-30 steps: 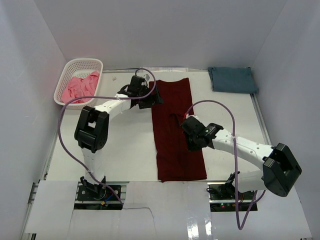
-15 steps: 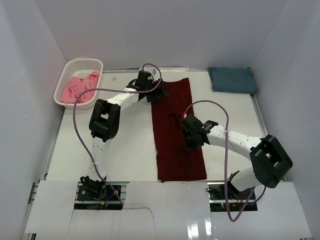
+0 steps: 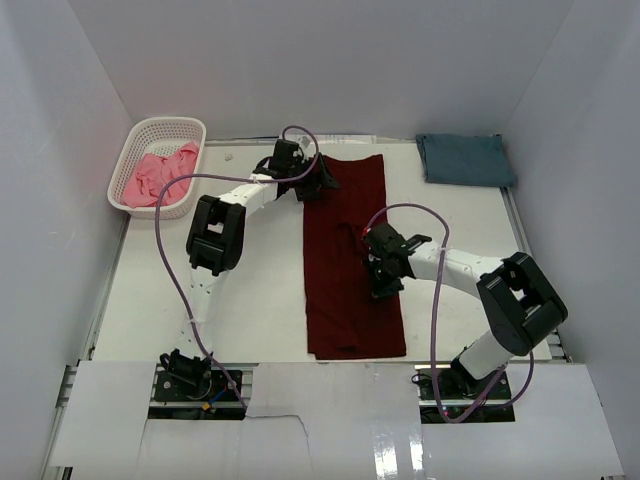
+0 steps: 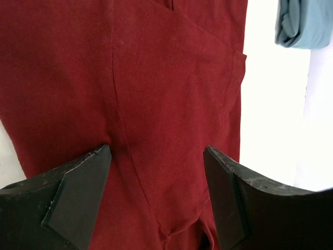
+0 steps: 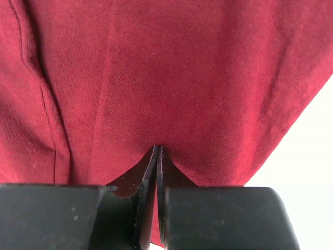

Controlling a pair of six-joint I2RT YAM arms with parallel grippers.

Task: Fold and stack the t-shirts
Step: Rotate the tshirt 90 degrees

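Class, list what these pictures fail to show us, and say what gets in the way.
Pink shirt, top view: basket wall hides its lower part.
Blue shirt, left wrist view: cut off by the frame edge.
Maroon shirt, top view: right gripper and arm cover part of its middle.

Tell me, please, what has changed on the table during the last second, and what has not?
The left gripper moved right onto the far left corner of the long dark maroon cloth t-shirt, jaws open. The right gripper, pinching that shirt's right edge, drew it slightly left. The folded slate-blue t-shirt, the crumpled pink t-shirt and the white plastic lattice basket stayed put.
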